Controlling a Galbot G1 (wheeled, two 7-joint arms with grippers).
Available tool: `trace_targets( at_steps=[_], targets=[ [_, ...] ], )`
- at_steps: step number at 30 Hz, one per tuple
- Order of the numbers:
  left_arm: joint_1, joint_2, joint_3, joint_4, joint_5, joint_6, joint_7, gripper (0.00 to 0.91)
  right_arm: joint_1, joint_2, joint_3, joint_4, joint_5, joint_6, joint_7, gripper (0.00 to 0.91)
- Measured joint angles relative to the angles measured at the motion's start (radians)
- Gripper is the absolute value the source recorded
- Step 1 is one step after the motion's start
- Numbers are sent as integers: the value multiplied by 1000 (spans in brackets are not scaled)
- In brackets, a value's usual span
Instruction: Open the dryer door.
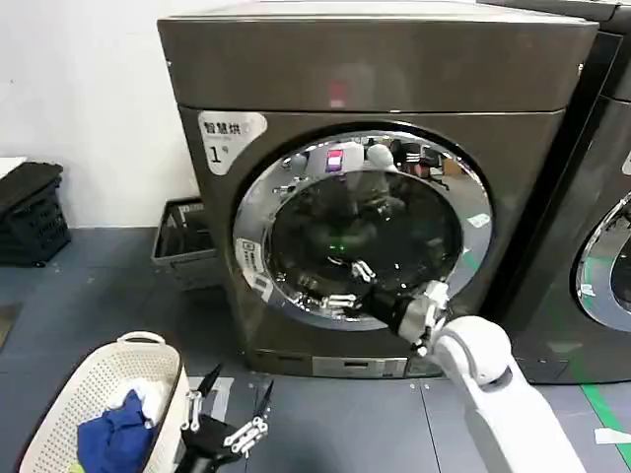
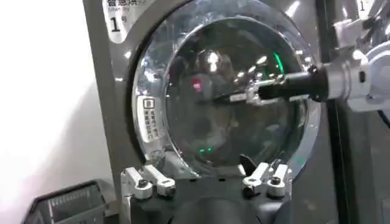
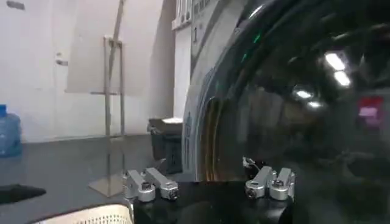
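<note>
The dryer (image 1: 375, 69) is a bronze-grey front loader with a white "1" label at its upper left corner. Its round dryer door (image 1: 325, 212), chrome rim around dark glass, looks shut against the front. My right gripper (image 1: 337, 282) reaches in from the right and hovers open just in front of the lower glass, holding nothing. The left wrist view shows that right gripper (image 2: 225, 97) stretched across the door (image 2: 201, 128). Close up, the right gripper (image 3: 207, 176) faces the dark glass. My left gripper (image 1: 237, 396) (image 2: 204, 176) is parked low before the machine, open and empty.
A white laundry basket (image 1: 143, 341) holding blue cloth stands at my lower left. A grey crate (image 1: 182, 236) sits against the dryer's left side, a black crate (image 1: 30, 212) farther left. A darker machine (image 1: 601, 246) stands at the right. A metal stand (image 3: 109, 109) is off to the side.
</note>
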State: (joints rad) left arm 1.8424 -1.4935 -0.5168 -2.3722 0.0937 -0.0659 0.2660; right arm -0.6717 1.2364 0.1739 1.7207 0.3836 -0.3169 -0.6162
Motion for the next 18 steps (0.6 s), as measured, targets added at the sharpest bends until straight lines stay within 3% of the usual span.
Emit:
trace_targets(
  at_steps=[18],
  targets=[
    [-2,-6,-10,14,7,-6,8,907,137,84,-113,-161,-16,28,-4,907]
  ],
)
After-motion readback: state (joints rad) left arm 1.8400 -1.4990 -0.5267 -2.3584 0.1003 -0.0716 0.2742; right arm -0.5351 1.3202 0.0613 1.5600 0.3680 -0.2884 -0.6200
